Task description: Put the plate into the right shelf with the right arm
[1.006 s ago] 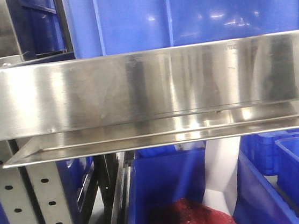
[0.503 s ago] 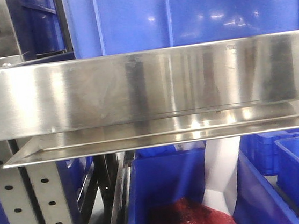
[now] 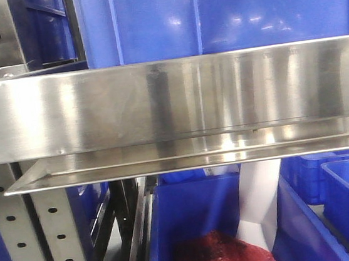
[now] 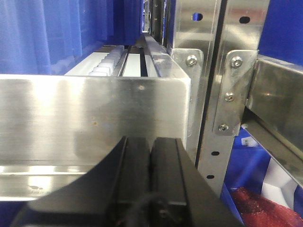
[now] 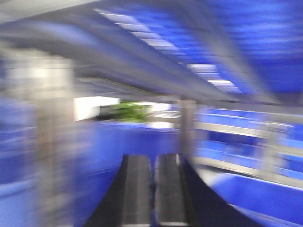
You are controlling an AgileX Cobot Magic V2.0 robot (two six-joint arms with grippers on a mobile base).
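Note:
The plate is out of view in every frame. The right shelf (image 3: pixel 171 99) fills the front view as a broad brushed-steel rail, with a large blue bin (image 3: pixel 211 13) on top of it. My left gripper (image 4: pixel 151 142) is shut with nothing between its black fingers. It sits just in front of a steel rail (image 4: pixel 94 118) of the shelf, beside a hole-punched upright (image 4: pixel 227 94). The right wrist view is smeared by motion. In it my right gripper (image 5: pixel 154 158) is shut and holds nothing, pointing at blue bins and steel rails.
Below the rail a blue bin (image 3: pixel 192 229) holds a red mesh bundle (image 3: pixel 220 254) and a white object (image 3: pixel 258 203). A perforated post (image 3: pixel 55 245) stands at the lower left. A blurred green thing (image 5: pixel 130 111) and a white patch (image 5: pixel 92 106) lie ahead of the right gripper.

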